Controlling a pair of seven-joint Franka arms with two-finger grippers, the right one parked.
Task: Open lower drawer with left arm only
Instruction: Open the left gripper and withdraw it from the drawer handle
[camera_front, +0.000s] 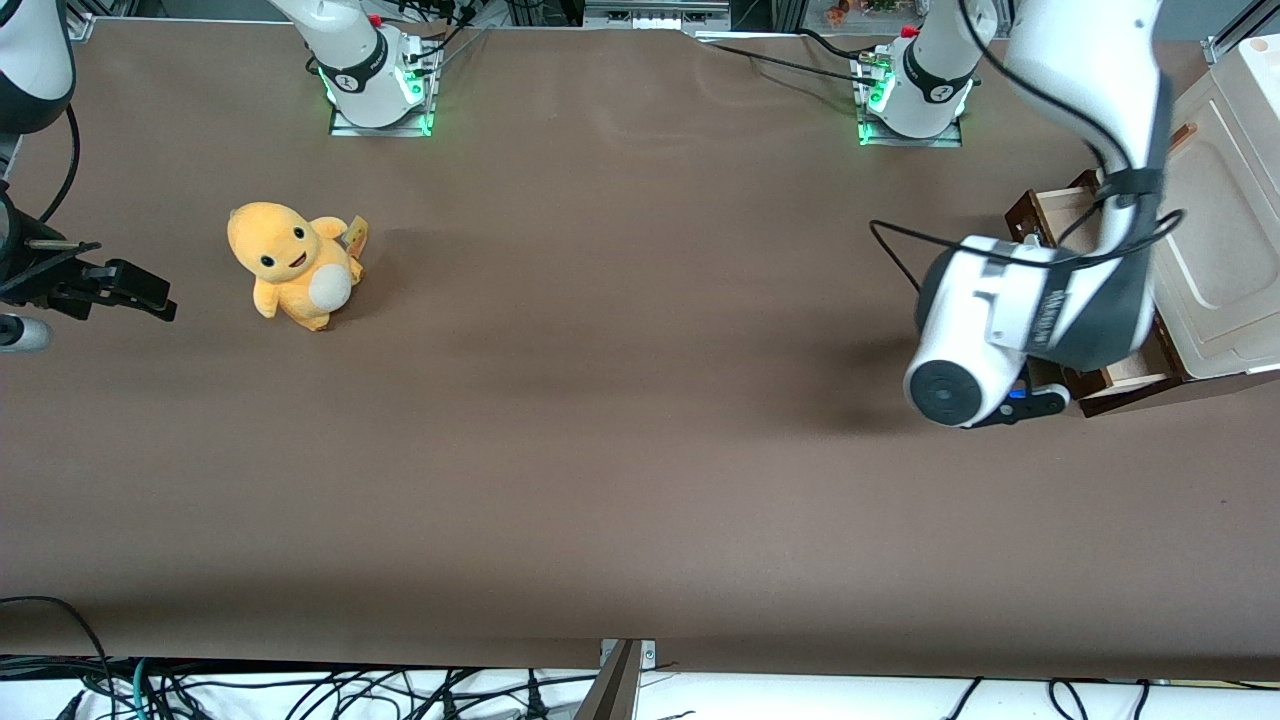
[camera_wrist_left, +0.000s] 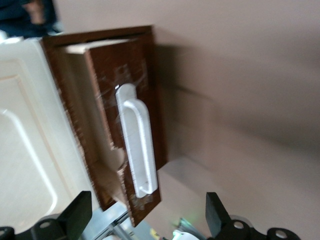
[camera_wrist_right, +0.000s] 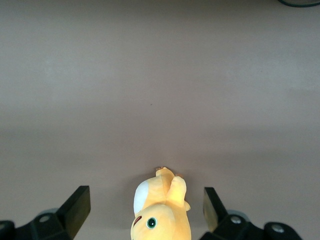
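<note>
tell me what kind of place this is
Probably a robotics lab bench: white jointed left arm bolted to a brown-covered table, its open black gripper facing a dark brown wooden lower drawer, cables along the edge.

The left arm (camera_front: 1040, 300) hides most of the lower drawer (camera_front: 1120, 380) in the front view, and the gripper (camera_wrist_left: 147, 215) is cut off by the wrist picture's edge.

1 lower drawer (camera_wrist_left: 125, 125) | 1 cabinet (camera_front: 1225, 240) | 1 plush toy (camera_front: 292, 265) | 1 gripper (camera_wrist_left: 147, 217), fingers apart
</note>
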